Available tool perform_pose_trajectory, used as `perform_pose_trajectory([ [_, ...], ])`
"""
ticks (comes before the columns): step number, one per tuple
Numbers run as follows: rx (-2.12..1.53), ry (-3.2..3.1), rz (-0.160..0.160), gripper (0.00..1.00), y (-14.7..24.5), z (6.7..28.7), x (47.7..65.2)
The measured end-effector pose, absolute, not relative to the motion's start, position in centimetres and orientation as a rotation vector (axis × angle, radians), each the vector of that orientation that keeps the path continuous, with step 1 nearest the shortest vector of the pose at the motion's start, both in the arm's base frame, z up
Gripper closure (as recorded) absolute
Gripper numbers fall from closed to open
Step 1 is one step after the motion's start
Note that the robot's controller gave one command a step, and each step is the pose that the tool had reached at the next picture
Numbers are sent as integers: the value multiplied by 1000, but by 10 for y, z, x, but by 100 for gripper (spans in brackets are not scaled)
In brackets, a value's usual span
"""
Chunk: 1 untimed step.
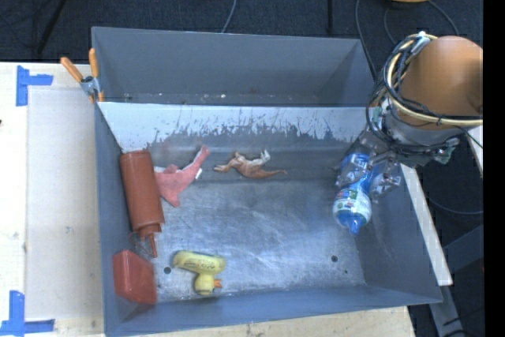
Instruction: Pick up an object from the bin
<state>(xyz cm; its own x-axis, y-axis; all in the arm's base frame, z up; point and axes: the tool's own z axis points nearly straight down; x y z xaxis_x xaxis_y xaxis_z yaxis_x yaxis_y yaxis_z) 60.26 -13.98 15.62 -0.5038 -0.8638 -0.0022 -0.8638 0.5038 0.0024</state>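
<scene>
My gripper (372,172) is at the right side of the bin, just below the arm's wrist. A small clear plastic bottle with a blue label (353,200) sits between its fingers, its upper end at the fingertips and its lower end pointing down toward the bin floor. The bottle hangs beside the right wall, tilted a little. The fingers are shut on the bottle's upper part.
A brown toy figure (251,165) lies near the back wall. At the left are a pink soft thing (178,179), a long red-brown cylinder (140,189) and a red block (134,277). A yellow toy (200,266) lies near the front.
</scene>
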Motion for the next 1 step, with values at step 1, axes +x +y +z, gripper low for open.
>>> perform_pose_trajectory([
  [1,-1562,2723,3,100,-140,170,603],
])
